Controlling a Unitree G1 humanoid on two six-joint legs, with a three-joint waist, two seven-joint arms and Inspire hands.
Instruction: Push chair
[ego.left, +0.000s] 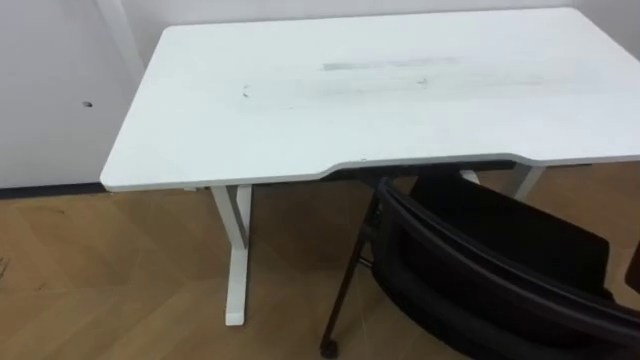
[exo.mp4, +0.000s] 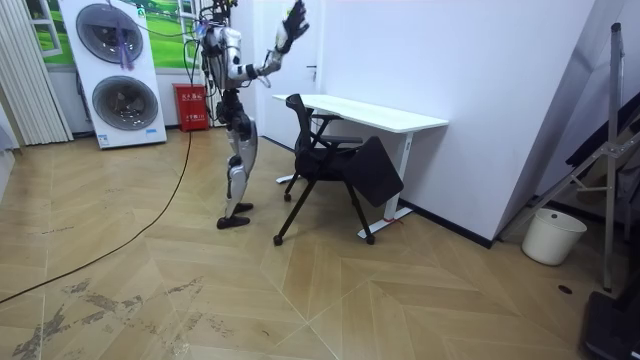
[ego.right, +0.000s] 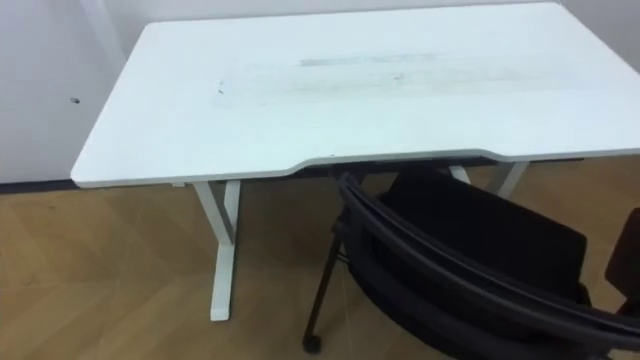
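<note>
A black chair (ego.left: 480, 270) with a curved backrest and dark legs stands at the front edge of the white desk (ego.left: 300, 110), toward my right, its back turned to me. In the room view the chair (exo.mp4: 330, 160) sits between me and the desk (exo.mp4: 380, 115), its seat panel tipped up on the far side. I stand just behind the chair on the wooden floor. My right hand (exo.mp4: 295, 22) is raised high above the chair's back with straight, spread fingers, touching nothing.
A white wall runs behind and to the left of the desk. Two stacked washing machines (exo.mp4: 120, 70) and a red box (exo.mp4: 192, 107) stand behind me. A white bucket (exo.mp4: 552, 235) and a leaning metal frame (exo.mp4: 600, 150) are on the room view's right.
</note>
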